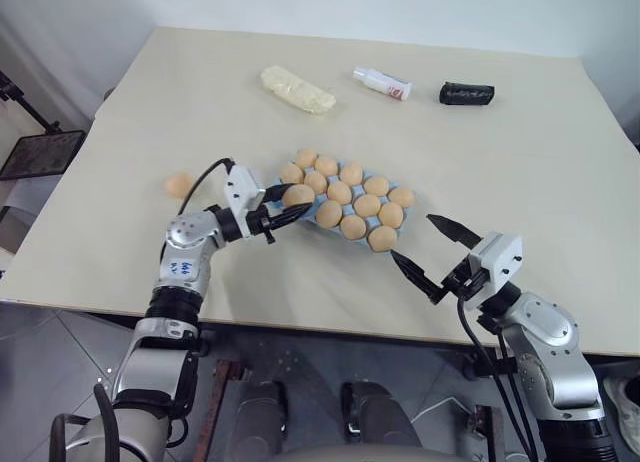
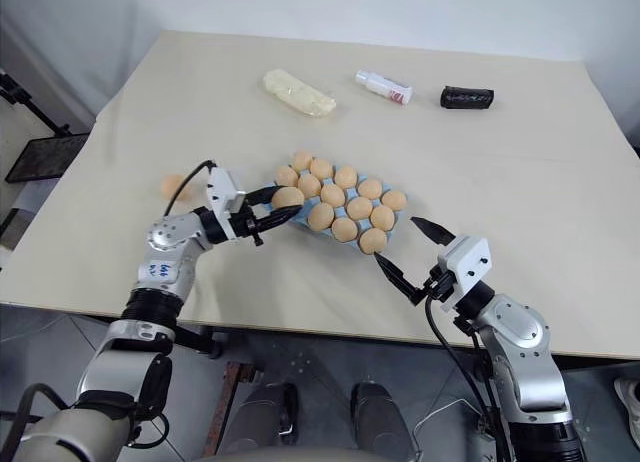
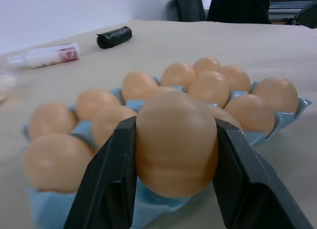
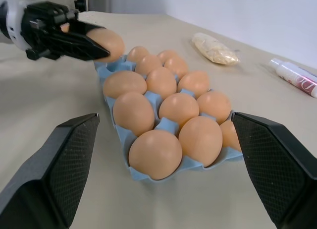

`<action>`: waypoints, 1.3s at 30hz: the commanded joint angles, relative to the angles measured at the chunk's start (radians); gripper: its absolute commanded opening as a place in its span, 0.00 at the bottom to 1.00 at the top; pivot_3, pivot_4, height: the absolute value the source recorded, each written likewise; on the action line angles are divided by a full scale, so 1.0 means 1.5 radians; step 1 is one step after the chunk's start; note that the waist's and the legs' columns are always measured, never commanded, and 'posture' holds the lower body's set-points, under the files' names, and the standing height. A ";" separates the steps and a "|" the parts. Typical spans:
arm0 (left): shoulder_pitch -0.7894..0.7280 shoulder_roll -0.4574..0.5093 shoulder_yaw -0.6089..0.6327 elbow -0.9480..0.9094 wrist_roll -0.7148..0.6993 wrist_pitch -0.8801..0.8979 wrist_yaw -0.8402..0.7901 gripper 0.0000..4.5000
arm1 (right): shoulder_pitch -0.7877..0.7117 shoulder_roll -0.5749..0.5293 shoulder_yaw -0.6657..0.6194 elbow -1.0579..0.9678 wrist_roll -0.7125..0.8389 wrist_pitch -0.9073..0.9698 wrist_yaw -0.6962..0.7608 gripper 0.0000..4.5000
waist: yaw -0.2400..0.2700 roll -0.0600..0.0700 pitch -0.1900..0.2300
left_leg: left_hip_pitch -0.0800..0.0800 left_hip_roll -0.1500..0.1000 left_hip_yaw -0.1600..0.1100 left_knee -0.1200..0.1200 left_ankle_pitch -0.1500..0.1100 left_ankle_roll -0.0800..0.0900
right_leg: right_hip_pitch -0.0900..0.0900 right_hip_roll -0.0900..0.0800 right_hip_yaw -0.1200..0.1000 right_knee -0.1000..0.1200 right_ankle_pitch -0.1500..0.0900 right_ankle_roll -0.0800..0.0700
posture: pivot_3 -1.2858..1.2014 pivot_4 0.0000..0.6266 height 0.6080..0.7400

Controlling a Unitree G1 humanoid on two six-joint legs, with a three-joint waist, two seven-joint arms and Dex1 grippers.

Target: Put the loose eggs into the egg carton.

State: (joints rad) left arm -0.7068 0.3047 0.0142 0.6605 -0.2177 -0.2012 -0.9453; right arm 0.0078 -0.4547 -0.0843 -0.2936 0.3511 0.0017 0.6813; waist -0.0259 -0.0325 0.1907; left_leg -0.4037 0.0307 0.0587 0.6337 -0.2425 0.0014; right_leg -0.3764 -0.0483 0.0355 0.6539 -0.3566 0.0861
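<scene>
The L gripper (image 1: pixel 287 215), two black fingers, is pinching a smooth pale orange-tan egg (image 3: pixel 176 142) across its sides, held level just at the near-left corner of the light blue moulded egg carton (image 4: pixel 171 126); from the L wrist view the egg sits between the finger pads (image 3: pixel 113 179) w/ the carton's filled cups right behind it. Cannot tell whether the held egg is touching the carton edge or hanging just above it. The carton lies mid-table on the pale beige tabletop (image 1: pixel 520 172), set at an angle, w/ thirteen eggs seated in its cups and blue showing at the corner next to the held egg. One more loose tan egg (image 1: pixel 179 185) rests on the table well to the left of the carton, beyond the L arm, apart from everything else. The R gripper (image 1: pixel 434 250) hangs w/ its black fingers spread wide, empty, just beside the carton's near-right corner and pointing toward it, touching nothing. At the far side of the table, well apart from the carton: a pale yellow lumpy oblong bundle (image 1: pixel 297 89), a small white tube w/ red print (image 1: pixel 382 83) lying on its side, and a black rolled-up object (image 1: pixel 466 93) to the right of the tube.
</scene>
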 commanded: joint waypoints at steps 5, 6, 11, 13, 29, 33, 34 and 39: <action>-0.025 0.004 0.013 0.026 0.010 -0.037 0.022 0.80 | 0.000 -0.001 -0.003 -0.049 0.005 0.009 -0.014 1.00 | -0.002 0.000 0.000 | 0.000 0.000 0.000 0.000 0.000 0.000 | 0.000 0.000 0.000 0.000 0.000 0.000 | 0.52 0.24 1.00; -0.015 0.017 0.028 0.016 0.006 -0.045 0.036 0.80 | -0.001 -0.002 -0.001 -0.051 0.005 0.012 -0.012 1.00 | -0.002 0.000 0.000 | 0.000 0.000 0.000 0.000 0.000 0.000 | 0.000 0.000 0.000 0.000 0.000 0.000 | 0.52 0.24 1.00; 0.071 0.079 0.079 -0.098 -0.025 -0.014 0.057 0.80 | -0.011 -0.007 0.004 -0.046 0.010 0.019 0.001 1.00 | -0.006 0.000 0.000 | 0.001 0.001 0.000 -0.001 0.000 0.000 | 0.000 0.000 0.000 0.000 0.000 0.000 | 0.52 0.24 1.00; 0.119 0.104 0.102 -0.160 -0.044 0.011 0.062 0.80 | -0.016 -0.010 0.006 -0.042 0.013 0.020 0.010 1.00 | -0.005 0.000 0.000 | 0.001 0.001 0.000 -0.001 0.000 0.000 | 0.000 0.000 0.001 0.000 0.000 0.000 | 0.52 0.24 1.00; 0.453 0.117 0.335 -0.376 -0.060 0.151 0.372 1.00 | -0.077 -0.016 0.026 0.021 0.026 0.007 0.095 1.00 | -0.001 0.000 0.000 | 0.000 -0.001 0.000 -0.003 -0.001 -0.002 | 0.001 -0.007 -0.004 -0.002 -0.001 -0.001 | 0.52 0.24 1.00; 0.397 0.119 0.306 -0.390 -0.067 0.190 0.391 1.00 | -0.089 -0.022 0.027 0.035 0.022 0.008 0.108 1.00 | 0.000 0.000 0.000 | -0.001 -0.001 0.000 -0.003 -0.001 -0.002 | 0.001 -0.008 -0.005 -0.003 -0.001 -0.001 | 0.52 0.24 1.00; 0.371 0.124 0.295 -0.383 -0.065 0.198 0.393 1.00 | -0.091 -0.022 0.027 0.037 0.021 0.009 0.108 1.00 | 0.001 0.000 0.000 | -0.001 -0.001 0.000 -0.004 -0.001 -0.002 | 0.001 -0.008 -0.005 -0.004 -0.001 -0.001 | 0.52 0.24 1.00; 0.233 0.147 0.229 -0.277 -0.027 0.225 0.378 1.00 | -0.097 -0.022 0.030 0.041 0.017 0.010 0.111 1.00 | -0.001 0.000 0.000 | -0.001 -0.001 0.001 -0.004 -0.001 -0.002 | 0.001 -0.008 -0.007 -0.004 0.000 -0.001 | 0.52 0.24 1.00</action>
State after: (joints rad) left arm -0.3260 0.5057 0.3800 0.1938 -0.2823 0.1251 -0.3723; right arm -0.1345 -0.4803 -0.0375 -0.2191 0.3734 0.0275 0.8414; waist -0.0278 -0.0325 0.1906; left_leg -0.4054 0.0290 0.0608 0.6272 -0.2436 -0.0013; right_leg -0.3748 -0.0605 0.0250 0.6476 -0.3572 0.0851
